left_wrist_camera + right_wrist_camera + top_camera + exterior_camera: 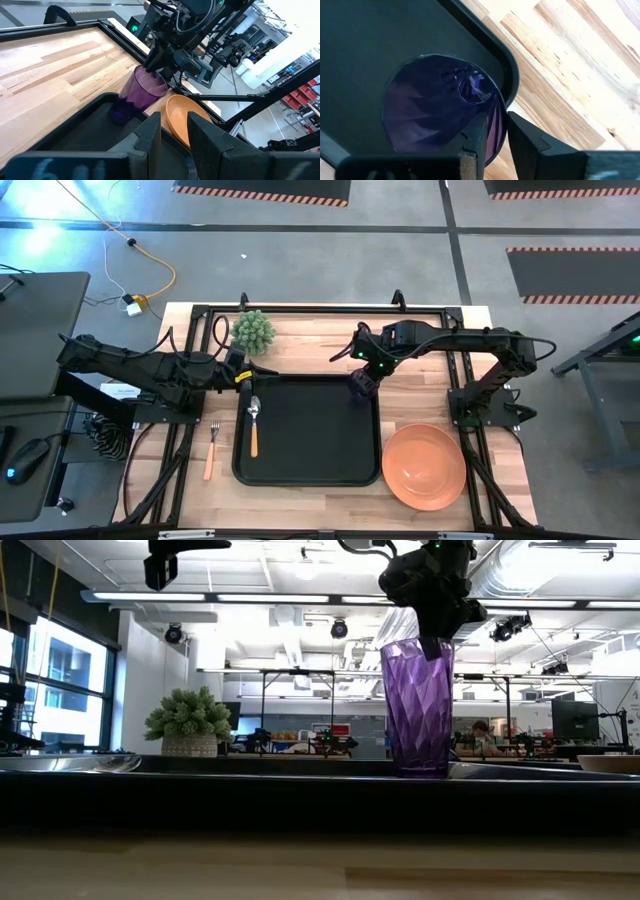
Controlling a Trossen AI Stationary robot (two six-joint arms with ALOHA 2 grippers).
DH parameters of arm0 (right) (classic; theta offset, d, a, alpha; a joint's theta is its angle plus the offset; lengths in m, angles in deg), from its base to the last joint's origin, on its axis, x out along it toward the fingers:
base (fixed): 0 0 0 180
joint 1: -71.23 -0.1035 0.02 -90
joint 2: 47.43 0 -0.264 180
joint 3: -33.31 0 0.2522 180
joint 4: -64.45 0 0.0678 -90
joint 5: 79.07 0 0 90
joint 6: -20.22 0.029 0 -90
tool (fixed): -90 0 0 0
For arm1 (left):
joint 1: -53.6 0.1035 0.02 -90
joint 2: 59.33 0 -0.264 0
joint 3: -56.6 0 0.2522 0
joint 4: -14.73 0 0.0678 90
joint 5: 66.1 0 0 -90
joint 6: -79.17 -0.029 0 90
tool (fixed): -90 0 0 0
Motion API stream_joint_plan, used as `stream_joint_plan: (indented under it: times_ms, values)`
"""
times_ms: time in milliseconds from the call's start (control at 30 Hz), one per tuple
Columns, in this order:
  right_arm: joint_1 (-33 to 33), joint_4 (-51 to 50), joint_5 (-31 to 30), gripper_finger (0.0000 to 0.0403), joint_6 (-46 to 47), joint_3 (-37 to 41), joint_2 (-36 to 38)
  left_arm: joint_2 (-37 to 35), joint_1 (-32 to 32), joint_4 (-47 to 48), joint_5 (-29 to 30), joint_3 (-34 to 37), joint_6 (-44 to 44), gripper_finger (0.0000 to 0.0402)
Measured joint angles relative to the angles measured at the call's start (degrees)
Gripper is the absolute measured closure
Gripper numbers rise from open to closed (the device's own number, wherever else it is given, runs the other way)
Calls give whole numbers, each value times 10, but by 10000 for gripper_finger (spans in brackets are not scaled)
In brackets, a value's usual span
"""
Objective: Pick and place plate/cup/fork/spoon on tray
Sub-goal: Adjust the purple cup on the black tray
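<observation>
Right gripper [362, 383] pointing down from an arm stretched in from the right, elbow raised; two dark fingers [475, 137] slightly parted, one on each side of a thin rim, lightly straddling it. Left gripper [243, 370] held high and level at the end of a nearly straight arm, fingers [150, 135] a narrow gap apart, nothing between them.

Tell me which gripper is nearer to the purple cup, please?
The right gripper: it is at the cup rim, in the tray's far right corner. The left gripper waits across the tray, near its far left corner.
</observation>
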Motion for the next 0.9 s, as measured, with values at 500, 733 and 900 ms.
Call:
stream_joint_plan:
  times_ms: [500,733,900]
  values:
    - [0,-5,-2,336,-1,0,0,0,0,0,0,0,0,316]
    - [0,-5,-2,336,1,0,0,0,0,0,0,0,1,316]
    - [0,-5,7,336,15,0,0,0,0,0,0,0,1,316]
